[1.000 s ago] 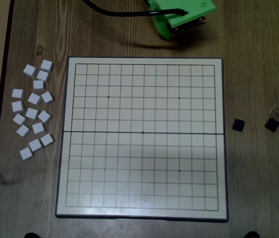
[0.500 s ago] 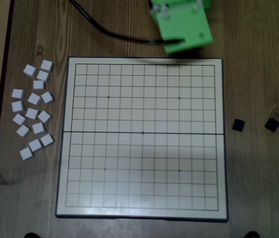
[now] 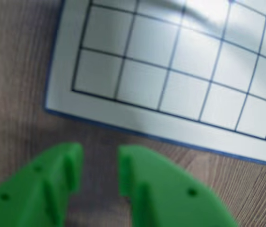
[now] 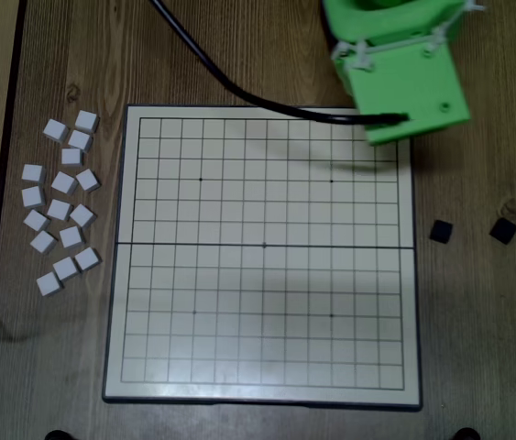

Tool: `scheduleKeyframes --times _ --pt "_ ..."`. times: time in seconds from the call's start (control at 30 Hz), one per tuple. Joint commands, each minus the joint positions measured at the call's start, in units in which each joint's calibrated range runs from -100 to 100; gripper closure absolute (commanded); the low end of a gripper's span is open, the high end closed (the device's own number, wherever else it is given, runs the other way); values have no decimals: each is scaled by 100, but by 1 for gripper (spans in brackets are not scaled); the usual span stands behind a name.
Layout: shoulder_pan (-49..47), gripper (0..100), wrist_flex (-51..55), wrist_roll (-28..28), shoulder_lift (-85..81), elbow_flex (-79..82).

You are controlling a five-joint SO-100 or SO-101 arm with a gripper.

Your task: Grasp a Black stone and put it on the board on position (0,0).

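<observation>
Black stone (image 4: 441, 231) matte square, board (image 4: 262, 390) cream gridded, wood-grain table (image 4: 477, 348)

Wrist view soft overall: green jaws blurred, board (image 3: 180, 80) has a bluish cast and a glare patch at top. Overhead view dim, even, slightly noisy; arm (image 4: 402, 87) shadows the board's top-right corner.

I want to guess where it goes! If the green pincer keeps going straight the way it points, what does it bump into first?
Probably the board. In the wrist view the pincer points across bare table toward the board's corner edge, nothing between. How high it hovers is unclear.
</observation>
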Motion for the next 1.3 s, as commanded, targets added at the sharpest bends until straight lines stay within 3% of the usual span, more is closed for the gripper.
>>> scheduleKeyframes --times 0.0,0.27,0.83,1.27 --pt "-161 94 307 -117 317 -1219" --pt "-525 94 935 -381 1555 -2996" --pt "-488 94 762 -513 3284 -4397" --pt "-425 94 1051 -1026 4022 -5074"
